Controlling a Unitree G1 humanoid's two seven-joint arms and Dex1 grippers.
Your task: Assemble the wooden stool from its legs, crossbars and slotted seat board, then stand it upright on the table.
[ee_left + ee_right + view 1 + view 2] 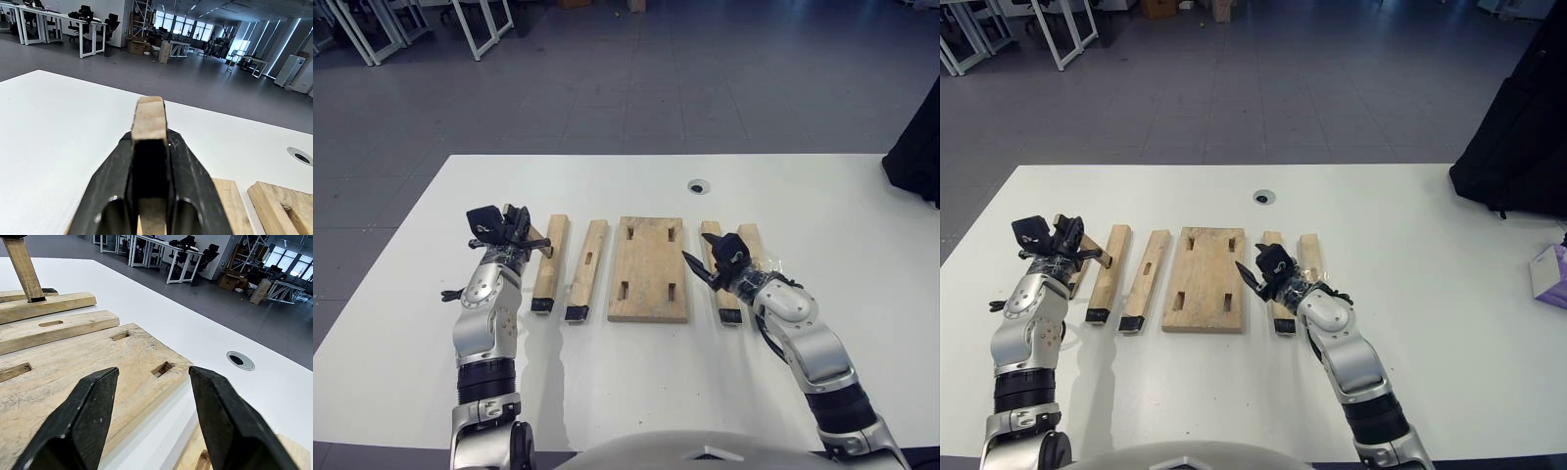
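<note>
On the white table (842, 294), centre, the slotted seat board (649, 269) lies flat, with two legs (550, 262) left of it and two more (720, 279) right. Left gripper (149, 147) is clamped on a crossbar (149, 115) (tilted, far left). Right gripper (152, 377) is part open, holding nothing, over the board's right edge.

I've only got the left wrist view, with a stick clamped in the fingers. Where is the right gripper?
Observer: The right gripper, fingers open, hovers by the board's right edge.
Operator: How many legs are out?
Observer: Four legs lie flat, two on each side of the board.
Operator: How is my stick sitting?
Observer: The stick is tilted, its lower end at the outermost left leg; touching or not, I can't tell.
</note>
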